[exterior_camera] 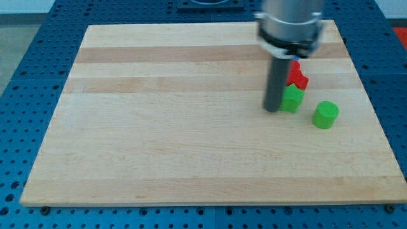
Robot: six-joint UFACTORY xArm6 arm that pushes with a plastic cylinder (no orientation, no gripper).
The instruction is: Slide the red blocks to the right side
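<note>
A red block (pixel 297 76), its shape partly hidden by the rod, lies on the wooden board (pixel 178 140) toward the view's right. A green block of irregular shape (pixel 293 98) sits just below it, touching it. A green cylinder (pixel 325 114) stands a little further right and lower. My tip (pixel 273 109) rests on the board right against the left side of the irregular green block, below and left of the red block. A sliver of blue shows behind the rod near the red block; I cannot tell what it is.
The board lies on a blue perforated table (pixel 25 76) that surrounds it on all sides. The arm's grey body (pixel 289 22) hangs over the board's top right part.
</note>
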